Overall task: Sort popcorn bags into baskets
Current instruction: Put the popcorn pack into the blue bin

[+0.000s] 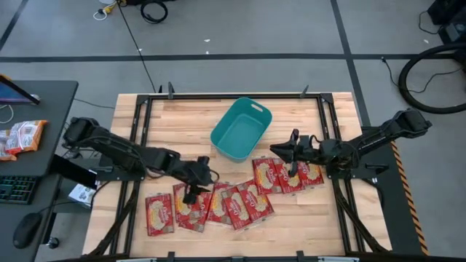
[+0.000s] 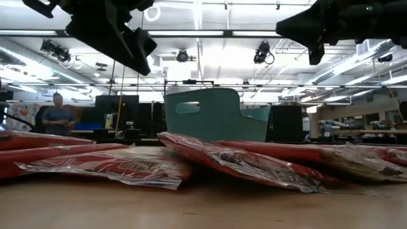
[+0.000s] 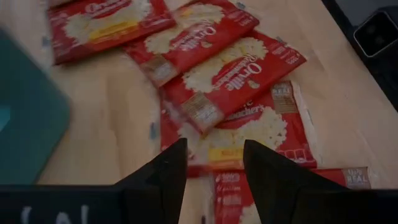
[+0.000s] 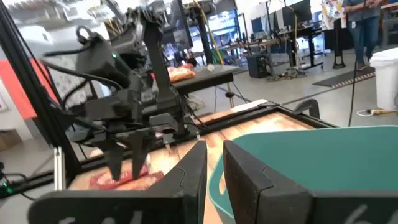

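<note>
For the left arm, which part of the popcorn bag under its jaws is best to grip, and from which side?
Probably the short free edge of the popcorn bag under the left gripper, coming from straight above. It lies flat on the table and neighbours overlap its far end, so a pinch from the side finds little to hold.

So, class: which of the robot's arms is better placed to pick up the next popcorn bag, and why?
Probably the left. The left gripper hangs open directly over the popcorn bags, while the right gripper sits beside the basket, pointing away from its bags.
</note>
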Controlling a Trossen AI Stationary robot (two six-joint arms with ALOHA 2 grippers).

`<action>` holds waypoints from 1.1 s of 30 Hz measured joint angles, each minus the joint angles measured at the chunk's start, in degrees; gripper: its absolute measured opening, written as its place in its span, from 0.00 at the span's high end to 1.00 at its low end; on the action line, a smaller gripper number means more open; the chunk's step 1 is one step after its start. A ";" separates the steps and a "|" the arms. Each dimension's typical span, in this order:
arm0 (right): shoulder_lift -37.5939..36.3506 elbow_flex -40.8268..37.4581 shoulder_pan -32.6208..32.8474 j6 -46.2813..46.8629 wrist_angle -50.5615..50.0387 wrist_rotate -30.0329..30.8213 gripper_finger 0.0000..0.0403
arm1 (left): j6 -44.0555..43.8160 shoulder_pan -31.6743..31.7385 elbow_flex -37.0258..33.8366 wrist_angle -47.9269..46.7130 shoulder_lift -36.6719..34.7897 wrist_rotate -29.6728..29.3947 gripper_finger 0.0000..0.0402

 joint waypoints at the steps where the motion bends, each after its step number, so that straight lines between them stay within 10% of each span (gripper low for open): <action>1: 0.83 0.78 0.39 -0.30 -0.47 0.83 0.85 | 0.03 -0.39 0.73 -0.20 1.10 -0.07 0.60; 13: 2.56 4.90 4.32 -1.64 -3.46 4.32 0.85 | 4.90 -3.13 9.39 -1.20 14.17 -1.33 0.60; 33: 1.40 4.87 6.75 -1.16 -7.75 8.19 0.85 | 40.91 -11.79 12.19 8.56 27.60 -17.43 0.60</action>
